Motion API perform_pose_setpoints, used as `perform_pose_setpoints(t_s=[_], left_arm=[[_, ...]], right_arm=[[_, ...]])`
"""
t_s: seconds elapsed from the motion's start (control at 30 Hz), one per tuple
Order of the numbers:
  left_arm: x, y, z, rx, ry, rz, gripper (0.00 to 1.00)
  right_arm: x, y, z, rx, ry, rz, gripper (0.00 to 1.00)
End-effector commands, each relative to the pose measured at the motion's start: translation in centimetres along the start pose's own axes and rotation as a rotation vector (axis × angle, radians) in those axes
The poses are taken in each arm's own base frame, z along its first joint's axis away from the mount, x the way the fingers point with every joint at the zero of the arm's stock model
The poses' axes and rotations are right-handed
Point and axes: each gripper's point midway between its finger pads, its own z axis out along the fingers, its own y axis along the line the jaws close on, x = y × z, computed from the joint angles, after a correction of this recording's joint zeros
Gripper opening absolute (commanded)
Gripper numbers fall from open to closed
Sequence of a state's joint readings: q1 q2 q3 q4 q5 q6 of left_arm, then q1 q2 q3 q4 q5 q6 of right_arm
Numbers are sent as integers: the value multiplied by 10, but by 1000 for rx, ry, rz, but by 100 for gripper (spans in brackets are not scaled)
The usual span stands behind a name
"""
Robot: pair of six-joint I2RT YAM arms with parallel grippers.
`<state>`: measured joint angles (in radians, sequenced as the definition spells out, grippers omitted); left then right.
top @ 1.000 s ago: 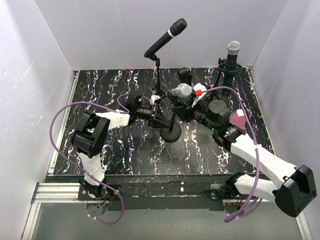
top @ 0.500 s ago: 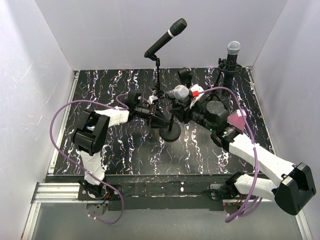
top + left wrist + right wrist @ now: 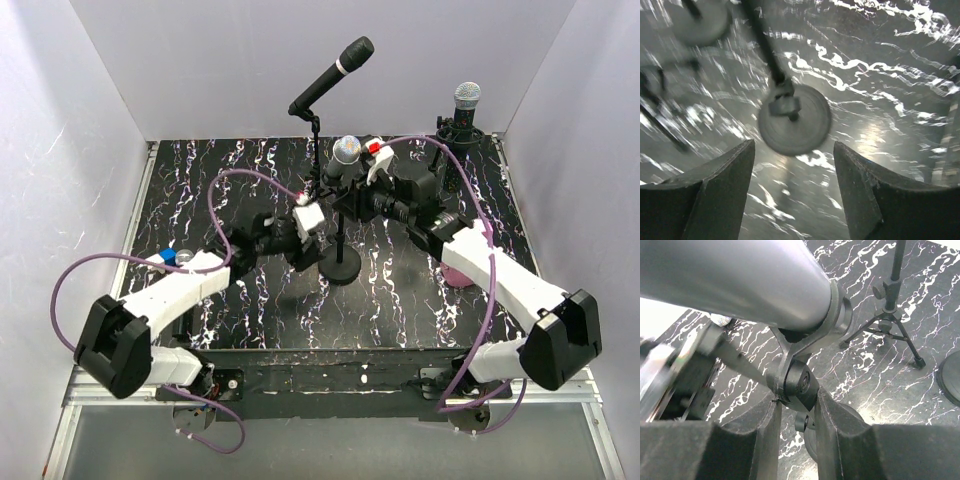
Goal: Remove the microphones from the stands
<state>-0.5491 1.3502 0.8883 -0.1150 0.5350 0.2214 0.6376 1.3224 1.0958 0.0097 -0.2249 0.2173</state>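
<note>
Seconds after release: the left gripper [image 3: 793, 147], which a moment ago was closed on the pole of the desk stand, now hangs with its fingers spread wide and nothing between them. It looks down on the stand's round base [image 3: 795, 120] and the pole [image 3: 765, 50] rising from it. The wrist picture is smeared with motion, and the left arm has swung round to a lower reach across the table [image 3: 200, 190].

The right gripper [image 3: 796, 400] remains pinched on the pivot of the clip [image 3: 807, 347]. The silver-headed microphone [image 3: 346, 152] has moved up and toward the back of the table since a second ago, while the base has stayed where it was.

The microphone is not yet free. Its grey barrel [image 3: 740, 280] sits in the clip directly above the right fingers, which hold the clip's joint and not the microphone itself. With the left gripper off the pole, the stand appears to have lost its brace, and the open gripper looks free to take a new hold. That is a judgement, not something shown.

The microphone sits up and beyond the left gripper, apart from it, with the pole between them. A boom microphone [image 3: 345, 60] and a second silver-headed one [image 3: 467, 95] stand untouched at the back.
</note>
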Motion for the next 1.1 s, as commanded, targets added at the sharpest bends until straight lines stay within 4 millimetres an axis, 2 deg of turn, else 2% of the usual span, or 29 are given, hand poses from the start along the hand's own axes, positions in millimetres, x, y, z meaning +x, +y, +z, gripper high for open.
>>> perform_pose_setpoints(t_s=[0.0,0.13,0.23,0.5,0.67,1.0,1.07], left_arm=[[-38,36,2,-220,-78,676,61],[-46,39,10,-234,-80,788,54],[-40,33,15,-184,-66,845,51],[-30,16,29,-103,-71,836,50],[-24,5,44,-68,-64,868,45],[-27,29,63,-185,-29,889,26],[-26,32,65,-192,-12,872,18]], right_arm=[[34,6,-3,-50,203,149,1],[33,-7,3,-20,213,256,1],[30,-9,5,-20,198,264,1],[31,-11,11,-29,212,296,1],[30,-13,12,-37,218,329,1],[28,-16,10,-35,213,335,1],[28,-17,10,-32,211,337,1]])
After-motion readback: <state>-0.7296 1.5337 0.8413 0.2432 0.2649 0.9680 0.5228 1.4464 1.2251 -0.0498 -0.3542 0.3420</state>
